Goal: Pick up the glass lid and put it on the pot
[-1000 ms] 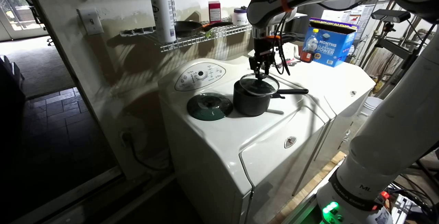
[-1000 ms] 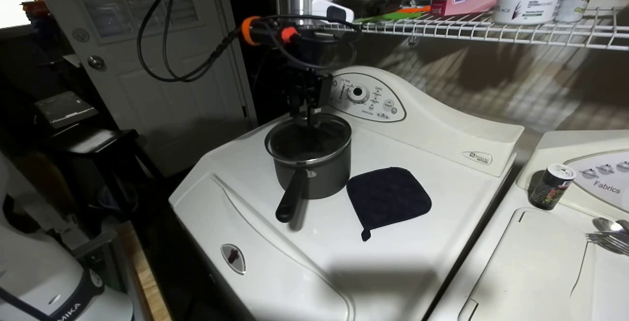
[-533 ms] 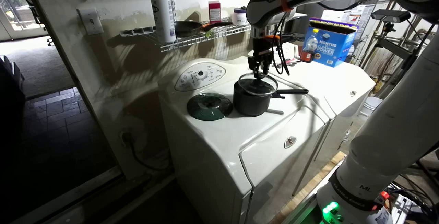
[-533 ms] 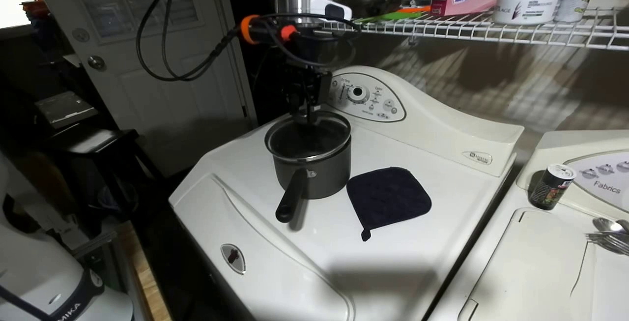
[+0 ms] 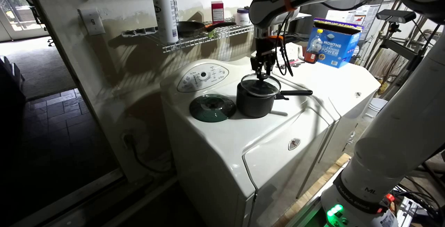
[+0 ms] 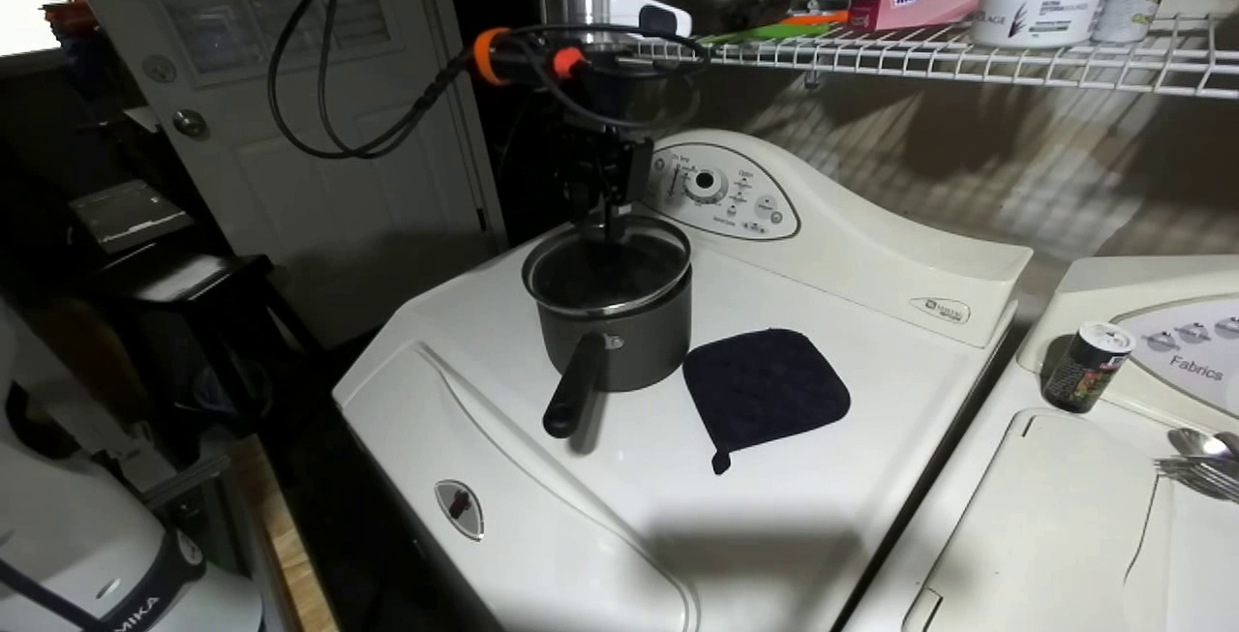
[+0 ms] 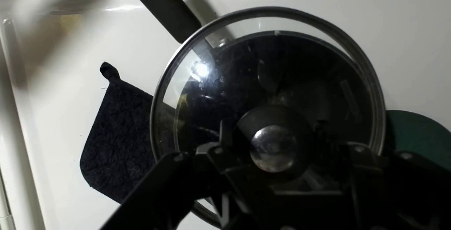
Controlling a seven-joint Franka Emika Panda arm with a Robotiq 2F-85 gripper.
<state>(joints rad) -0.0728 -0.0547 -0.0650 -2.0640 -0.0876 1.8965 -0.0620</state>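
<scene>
Gripper (image 5: 263, 75): jaws closed about the knob (image 7: 274, 149), contact partly lost in shadow; lid (image 5: 260, 88) held.
Lid: directly below the gripper, over the pot (image 5: 255, 105); whether it touches the pot cannot be told.
Offset: lid appears to overhang the pot toward the handle (image 6: 575, 386); lid round, no long axis.
Coming move: likely centre away from the handle, lower, release.
Change: gripper and lid together slightly farther from the handle than in the earlier frames.
</scene>
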